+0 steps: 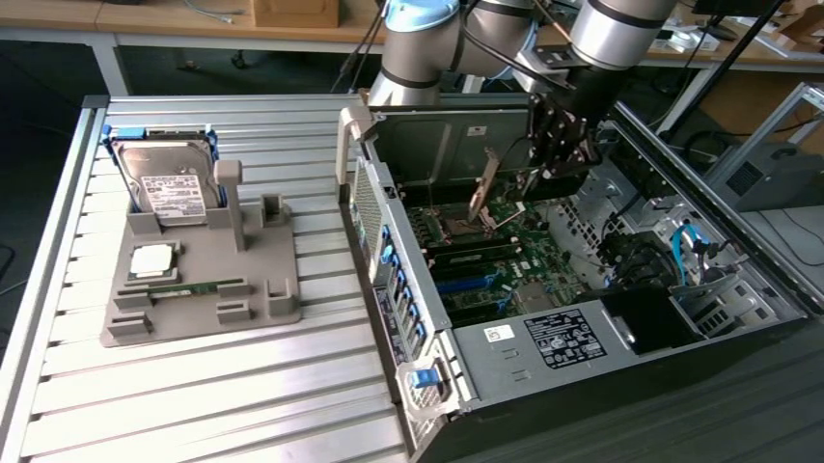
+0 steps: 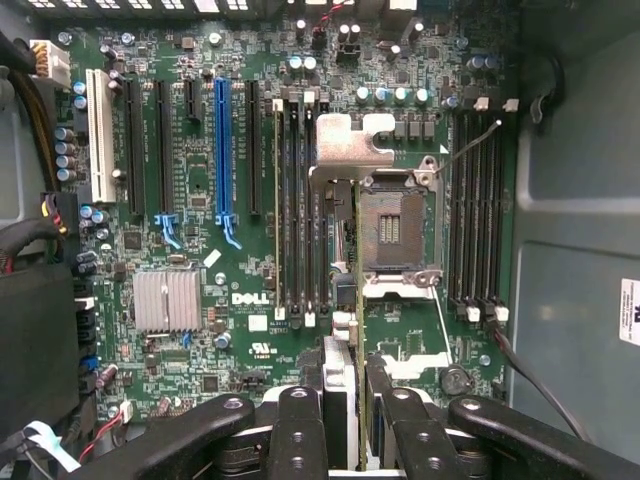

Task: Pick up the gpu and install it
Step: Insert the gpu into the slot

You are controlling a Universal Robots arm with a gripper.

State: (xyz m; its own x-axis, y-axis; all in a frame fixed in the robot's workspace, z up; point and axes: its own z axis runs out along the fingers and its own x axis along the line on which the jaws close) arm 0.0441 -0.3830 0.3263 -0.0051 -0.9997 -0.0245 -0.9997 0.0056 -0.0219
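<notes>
The gripper hangs inside the open computer case, above the motherboard; its fingers are closed narrowly on the gpu, which they hold edge-on, a thin tan-brown card standing tilted over the board; in the wrist view the gpu runs as a thin line over the CPU socket, between the memory slots on either side of the socket; whether its lower edge touches the board cannot be told

Contents of the case: the motherboard with its row of expansion slots, one of them blue, a finned silver heatsink near the slots, and bundled cables at the end of the case toward the exterior view's right

Beside the case, on the slatted table, sits a grey parts holder; it carries a hard drive standing upright in its far slot, a square silver chip lying flat, and a narrow green memory stick nearer the holder's front edge; the tall grey posts just beside the hard drive hold nothing
</notes>
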